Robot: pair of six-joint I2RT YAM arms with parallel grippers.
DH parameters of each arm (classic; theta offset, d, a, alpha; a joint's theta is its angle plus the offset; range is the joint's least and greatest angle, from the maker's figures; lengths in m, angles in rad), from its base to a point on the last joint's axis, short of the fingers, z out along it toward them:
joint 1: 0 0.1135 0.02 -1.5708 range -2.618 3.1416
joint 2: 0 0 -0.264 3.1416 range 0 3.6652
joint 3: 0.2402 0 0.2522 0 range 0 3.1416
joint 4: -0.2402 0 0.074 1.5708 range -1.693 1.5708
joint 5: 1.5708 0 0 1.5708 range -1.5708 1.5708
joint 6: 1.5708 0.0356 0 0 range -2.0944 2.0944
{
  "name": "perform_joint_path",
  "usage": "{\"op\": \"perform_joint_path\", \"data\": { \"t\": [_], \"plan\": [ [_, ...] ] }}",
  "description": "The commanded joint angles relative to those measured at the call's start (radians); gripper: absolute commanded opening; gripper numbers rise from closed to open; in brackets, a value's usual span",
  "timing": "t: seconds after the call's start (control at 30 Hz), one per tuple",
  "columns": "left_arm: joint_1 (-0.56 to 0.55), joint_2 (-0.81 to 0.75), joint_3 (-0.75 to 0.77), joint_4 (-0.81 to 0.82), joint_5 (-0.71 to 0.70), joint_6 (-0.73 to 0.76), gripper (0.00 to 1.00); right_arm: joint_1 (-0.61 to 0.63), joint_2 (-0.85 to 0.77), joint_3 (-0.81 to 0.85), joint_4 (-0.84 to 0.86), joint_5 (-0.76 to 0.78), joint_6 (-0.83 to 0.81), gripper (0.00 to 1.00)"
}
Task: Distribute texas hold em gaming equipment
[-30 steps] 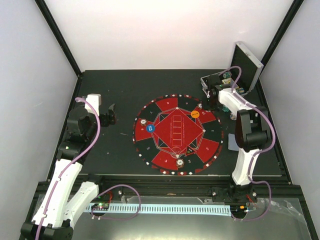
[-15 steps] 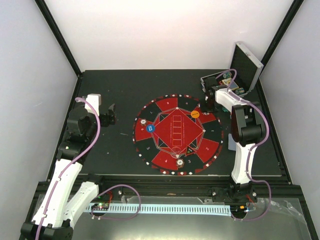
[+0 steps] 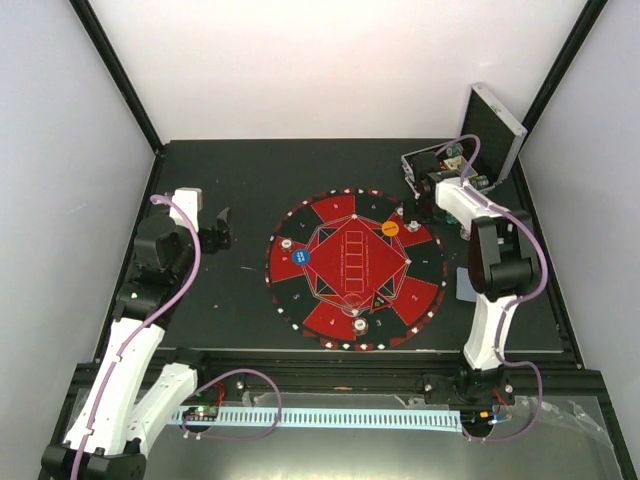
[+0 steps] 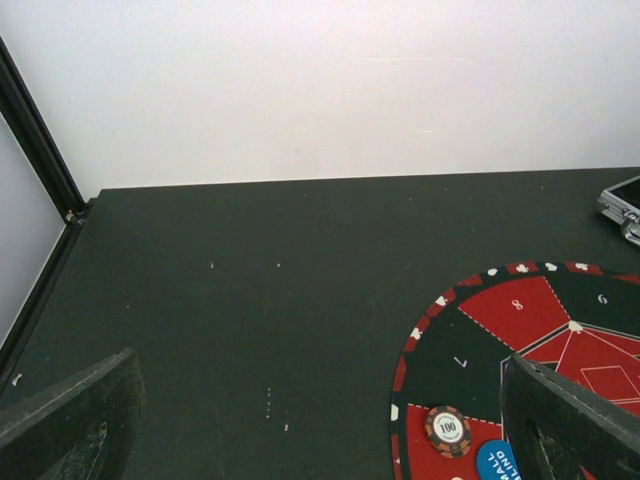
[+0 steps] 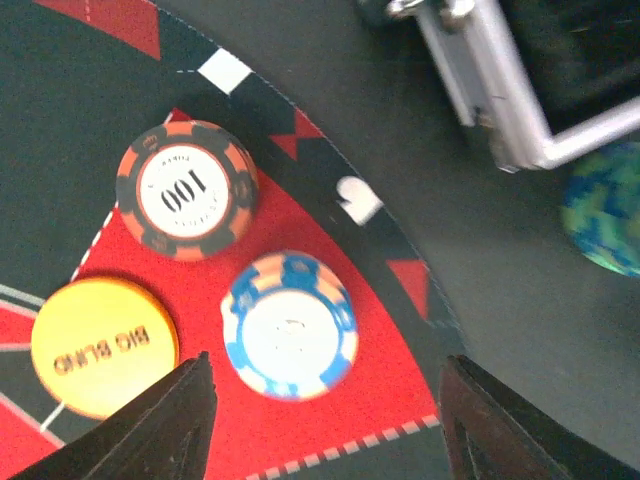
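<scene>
A dark, matte table (image 3: 220, 180) fills the bottom of a small enclosed booth. Beyond the table's far edge rises a plain white back wall (image 3: 320, 60), meeting the tabletop in a straight seam. At the table's left stands a pale, faintly lilac left wall (image 3: 50, 200), and at its right a matching right wall (image 3: 605, 220). A black left post (image 3: 115, 70) and a black right post (image 3: 565, 70) climb from the table's two far corners. Along the table's near edge runs a black metal rail (image 3: 350, 362). Nearer than that, a white slotted strip (image 3: 330, 417) lies on a glossy grey surface (image 3: 330, 455). The light is soft and even, and a few pale specks show on the tabletop.
</scene>
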Motion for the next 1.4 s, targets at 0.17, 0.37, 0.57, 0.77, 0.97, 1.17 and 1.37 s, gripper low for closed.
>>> {"op": "perform_joint_path", "data": {
  "t": [0.17,0.37,0.57,0.77,0.97,1.17,1.37],
  "plan": [
    [-0.006,-0.011,0.003,0.013,0.002,-0.009,0.99,-0.132,-0.341,-0.216,0.008,0.1,0.016,0.68],
    [-0.006,-0.019,0.003,0.013,0.008,-0.011,0.99,-0.283,-0.376,-0.299,0.047,0.061,0.018,0.7],
    [-0.006,-0.019,0.002,0.014,0.007,-0.01,0.99,-0.299,-0.277,-0.231,0.059,0.033,0.016,0.73],
    [-0.006,-0.014,0.002,0.013,-0.001,-0.009,0.99,-0.298,-0.199,-0.164,0.052,0.033,0.01,0.73],
    [-0.006,-0.01,0.003,0.014,-0.001,-0.009,0.99,-0.299,-0.142,-0.129,0.049,0.052,0.006,0.73],
    [-0.006,-0.008,0.001,0.013,-0.001,-0.009,0.99,-0.301,-0.102,-0.117,0.049,0.06,0.006,0.69],
    [-0.006,-0.008,0.003,0.013,-0.003,-0.008,0.99,-0.31,-0.089,-0.119,0.051,0.069,0.005,0.63]
  ]
}}
